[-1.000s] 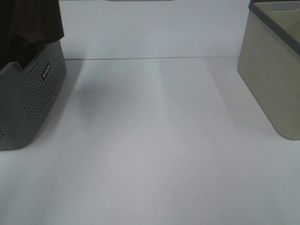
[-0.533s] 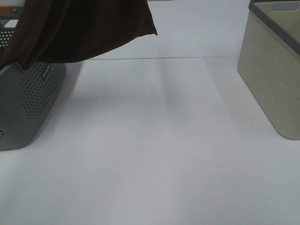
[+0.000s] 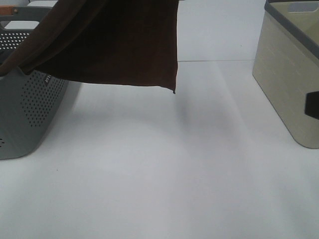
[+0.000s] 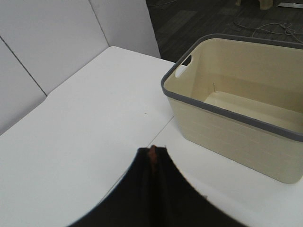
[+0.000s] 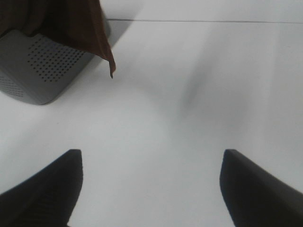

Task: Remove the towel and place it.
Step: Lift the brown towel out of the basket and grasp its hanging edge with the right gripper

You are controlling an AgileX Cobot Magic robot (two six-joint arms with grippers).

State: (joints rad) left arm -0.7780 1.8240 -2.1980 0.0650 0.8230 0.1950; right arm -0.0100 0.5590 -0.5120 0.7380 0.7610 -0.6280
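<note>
— Towel [image 3: 114, 45], dark brown cloth, one piece. Position?
— Raised off the tabletop [image 3: 159, 174]. It drapes from above the grey perforated basket [image 3: 30, 109] at the left edge across toward the middle. Its lower hem hangs level and ends in a free corner that is clear of the surface, toward the far side.
— Contact with that basket?
— The cloth lies over the basket's rim. What is inside cannot be seen.
— Left pincer [image 4: 152, 155]?
— Closed together on the towel. In its wrist view the dark cloth gathers there and covers it, apart from a small orange tip.
— Right pincer [image 5: 151, 189]?
— Fingers [image 5: 52, 189] spread wide apart with nothing between them, above bare tabletop. It is well apart from the towel's hanging corner.
— Other stock?
— One beige basket [image 3: 286, 84] with a grey rim at the right edge, upright. The part of its inside that shows is bare.
</note>
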